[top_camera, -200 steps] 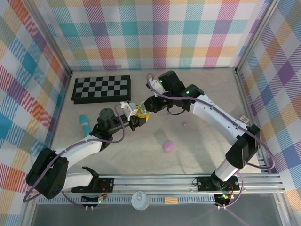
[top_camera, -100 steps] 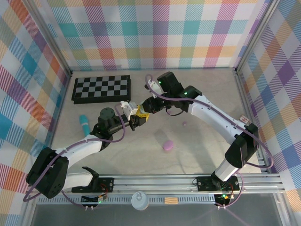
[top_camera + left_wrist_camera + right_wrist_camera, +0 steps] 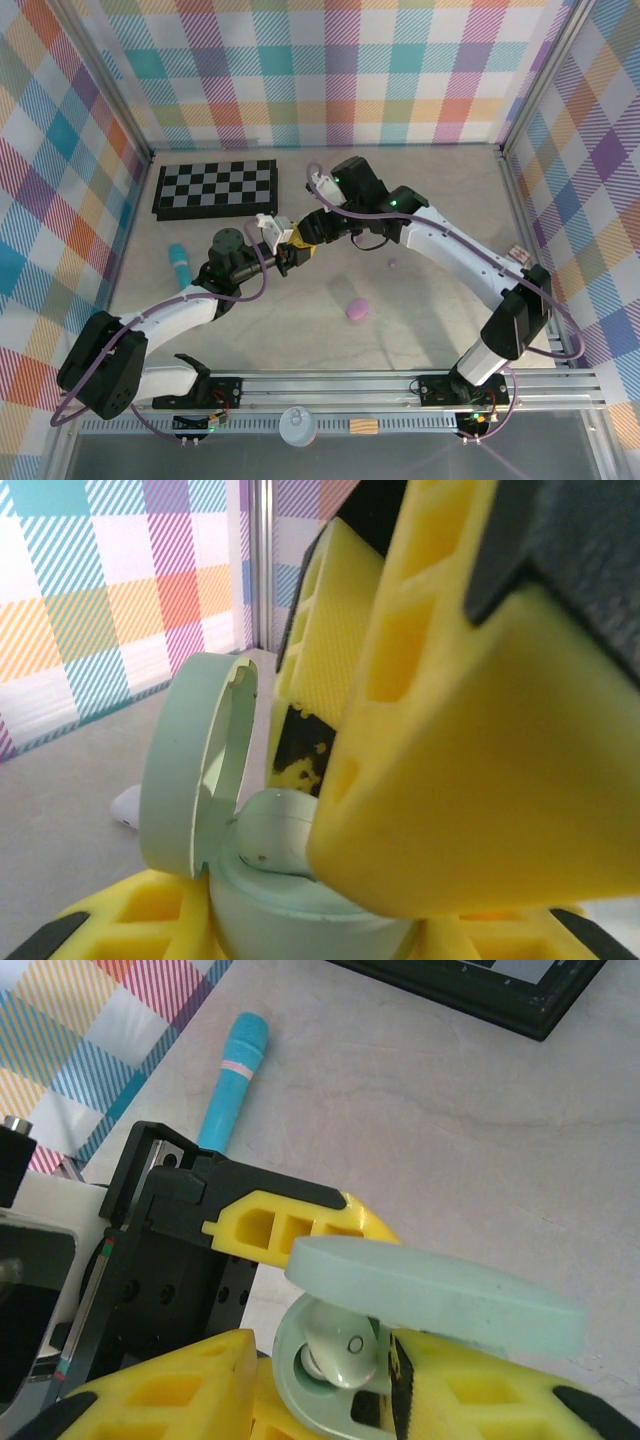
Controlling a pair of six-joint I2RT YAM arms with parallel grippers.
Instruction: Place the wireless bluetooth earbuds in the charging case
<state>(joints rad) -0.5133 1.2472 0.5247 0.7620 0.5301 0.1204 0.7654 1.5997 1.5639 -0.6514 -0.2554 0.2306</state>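
Note:
My left gripper (image 3: 283,257) is shut on the base of a pale green charging case (image 3: 300,1395), which it holds above the table with the lid (image 3: 440,1295) swung open. A pale earbud (image 3: 345,1345) lies in the case's socket, also seen as the earbud (image 3: 275,830) in the left wrist view. My right gripper (image 3: 330,1380) hovers over the case, open, its yellow fingers (image 3: 150,1390) on either side of the bud with a gap on the left. Another white earbud (image 3: 125,805) lies on the table behind the case. A small purple earbud (image 3: 393,264) lies right of centre.
A purple case (image 3: 356,309) sits on the table nearer the front. A teal cylinder (image 3: 180,265) lies at the left. A folded chessboard (image 3: 215,187) stands at the back left. Checked walls enclose the table.
The right gripper's jaws have parted, and the earbud now rests in the case. Both grippers stayed nearly in place.

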